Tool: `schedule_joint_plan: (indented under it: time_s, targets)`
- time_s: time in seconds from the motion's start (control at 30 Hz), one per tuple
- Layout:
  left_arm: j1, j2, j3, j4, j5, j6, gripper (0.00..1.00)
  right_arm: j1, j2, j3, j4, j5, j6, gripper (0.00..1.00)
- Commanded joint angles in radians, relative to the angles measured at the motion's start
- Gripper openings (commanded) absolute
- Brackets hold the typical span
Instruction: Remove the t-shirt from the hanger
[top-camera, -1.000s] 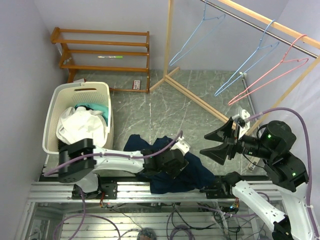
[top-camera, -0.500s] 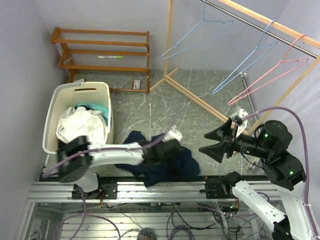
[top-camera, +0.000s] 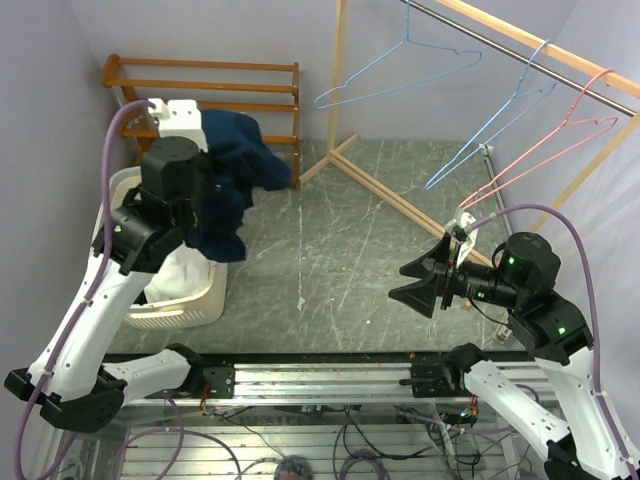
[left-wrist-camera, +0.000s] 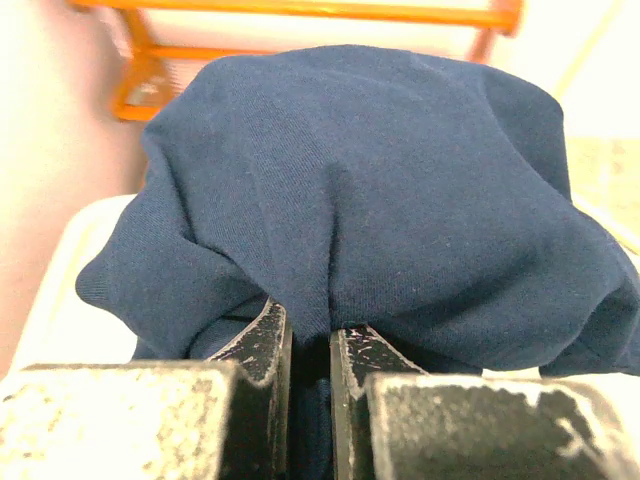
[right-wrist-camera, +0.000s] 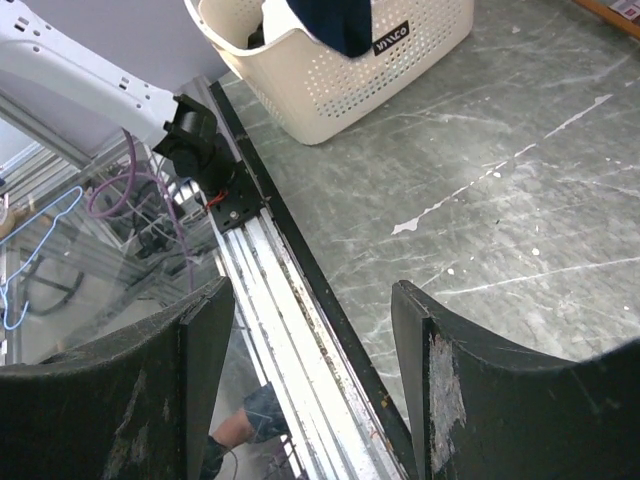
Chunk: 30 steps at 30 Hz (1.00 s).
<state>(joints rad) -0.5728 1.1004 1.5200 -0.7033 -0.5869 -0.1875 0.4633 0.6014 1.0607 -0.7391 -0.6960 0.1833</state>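
Observation:
A navy t-shirt (top-camera: 235, 170) hangs bunched from my left gripper (top-camera: 205, 140), which is raised high over the white laundry basket (top-camera: 190, 300). In the left wrist view my left gripper (left-wrist-camera: 310, 335) is shut on a fold of the t-shirt (left-wrist-camera: 380, 200). The shirt is on no hanger. Three bare hangers hang on the rail: a blue hanger (top-camera: 400, 70), a second blue one (top-camera: 500, 120) and a pink one (top-camera: 545, 150). My right gripper (top-camera: 420, 280) stands open and empty at the right, well away from the shirt; the right wrist view shows its jaws (right-wrist-camera: 312, 290) over the floor and front rail.
The basket (right-wrist-camera: 330, 80) holds white and teal clothes, and the shirt's lower end (right-wrist-camera: 335, 25) dangles by its right side. An orange wooden shelf (top-camera: 270, 85) stands at the back left. A wooden rack post (top-camera: 338, 80) rises in the middle back. The metal rail (top-camera: 320, 375) runs along the near edge.
My left arm shut on the navy t-shirt on the floor by the front rail and swung it up and left over the basket. The leftmost blue hanger has swung. My right gripper drifted slightly left.

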Motion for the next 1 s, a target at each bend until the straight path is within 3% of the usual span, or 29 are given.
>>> schedule_joint_plan:
  time_s: [0.0, 0.13, 0.3, 0.33, 0.43, 0.47, 0.6, 0.8, 0.9, 0.97]
  targets:
    - [0.055, 0.020, 0.119, -0.123, -0.221, 0.114, 0.07, 0.001, 0.005, -0.008, 0.054, -0.011, 0.012, 0.64]
    - [0.114, -0.043, 0.078, -0.068, -0.331, 0.138, 0.07, 0.001, 0.017, -0.015, 0.065, -0.019, 0.012, 0.63]
    - [0.140, -0.127, -0.115, -0.002, -0.305, 0.143, 0.08, 0.001, 0.025, -0.018, 0.072, -0.029, 0.014, 0.63]
    - [0.142, -0.132, -0.151, -0.018, -0.295, 0.111, 0.14, 0.001, 0.025, -0.019, 0.074, -0.028, 0.016, 0.63]
    - [0.150, -0.133, -0.277, -0.061, -0.170, 0.021, 0.92, 0.001, 0.028, -0.031, 0.084, -0.037, 0.025, 0.64]
    - [0.151, -0.135, -0.313, -0.064, -0.106, -0.001, 0.98, 0.001, 0.030, -0.035, 0.088, -0.042, 0.027, 0.64]
    - [0.150, -0.204, -0.389, -0.028, 0.060, -0.065, 1.00, 0.001, 0.050, -0.034, 0.082, -0.033, 0.025, 0.65]
    - [0.149, -0.545, -0.584, 0.242, 0.385, -0.054, 1.00, 0.001, 0.074, -0.096, 0.122, 0.089, 0.069, 0.68]
    - [0.149, -0.634, -0.677, 0.289, 0.521, -0.091, 0.86, 0.001, 0.123, -0.137, 0.127, 0.247, 0.123, 0.70]
    - [0.149, -0.658, -0.724, 0.285, 0.580, -0.103, 0.63, 0.001, 0.176, -0.148, 0.114, 0.348, 0.157, 0.71]
